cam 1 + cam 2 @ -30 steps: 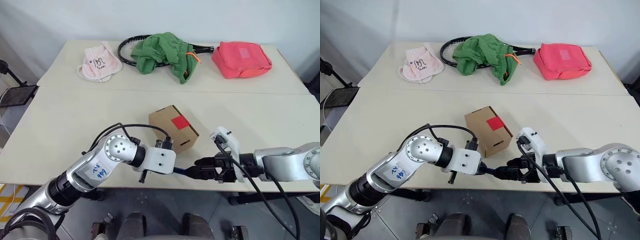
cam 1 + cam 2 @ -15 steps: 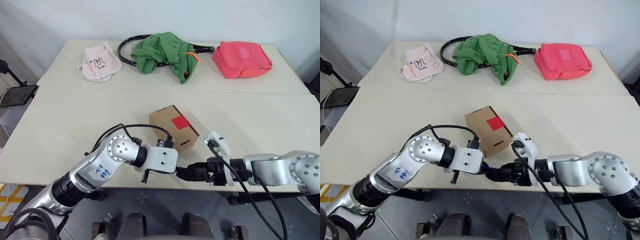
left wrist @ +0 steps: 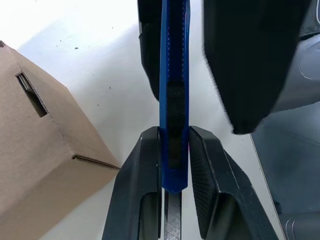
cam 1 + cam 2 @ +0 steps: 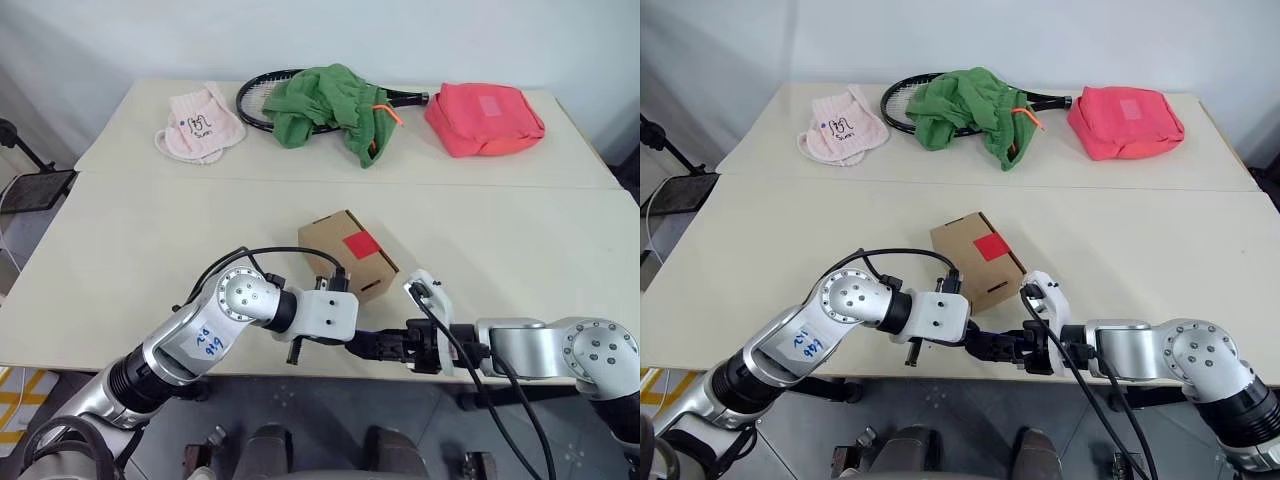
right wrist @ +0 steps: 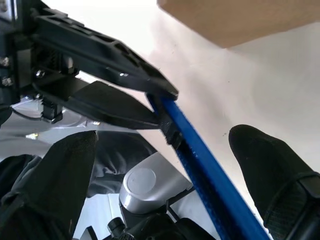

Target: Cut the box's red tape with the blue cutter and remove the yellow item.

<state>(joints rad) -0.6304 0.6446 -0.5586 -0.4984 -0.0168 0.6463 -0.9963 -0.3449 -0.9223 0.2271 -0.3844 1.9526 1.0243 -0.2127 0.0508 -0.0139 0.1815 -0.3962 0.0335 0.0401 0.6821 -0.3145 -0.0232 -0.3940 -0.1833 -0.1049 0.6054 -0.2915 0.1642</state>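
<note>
The left claw point(image 3: 172, 165) grips the cutter point(image 3: 173, 90) while the open right claw point(image 5: 165, 180) straddles it; a mistimed handover could drop it off the desk point(image 4: 150, 250).

far edge: pink cloth point(image 4: 199, 124) | racket point(image 4: 262, 96) | green cloth point(image 4: 328, 105) | red bag point(image 4: 484, 118)

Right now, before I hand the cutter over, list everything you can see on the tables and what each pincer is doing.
box: one, brown cardboard, red tape square on top, near table, just beyond the pincers.
blue cutter: one, blue, clamped in the left pincer, reaching between the right pincer's fingers.
racket: one, black, far table, partly under the green cloth.
green cloth: one, far table, centre.
pink cloth: one, pale pink, far table, left.
red bag: one, pink-red, far table, right.
left pincer: shut on the cutter.
right pincer: open around the cutter.
</note>
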